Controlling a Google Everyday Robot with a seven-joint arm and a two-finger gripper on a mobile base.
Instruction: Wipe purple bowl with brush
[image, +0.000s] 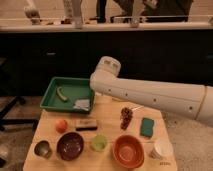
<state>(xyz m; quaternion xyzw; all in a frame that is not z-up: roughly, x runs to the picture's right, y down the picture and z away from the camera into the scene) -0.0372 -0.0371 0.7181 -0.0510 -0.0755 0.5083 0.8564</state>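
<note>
The purple bowl stands near the front left of the wooden table, dark and glossy. Behind the grapes, a thin pale rod pokes out from under the arm; it looks like the brush handle, and its head is hidden. My white arm reaches across from the right, with its elbow joint over the back of the table. The gripper does not show in the camera view. The arm is well above and behind the purple bowl.
A green tray at the back left holds a green item and something pale. Also on the table are a metal cup, an orange fruit, a brown bar, a green cup, an orange bowl, grapes, a green sponge and a white cup.
</note>
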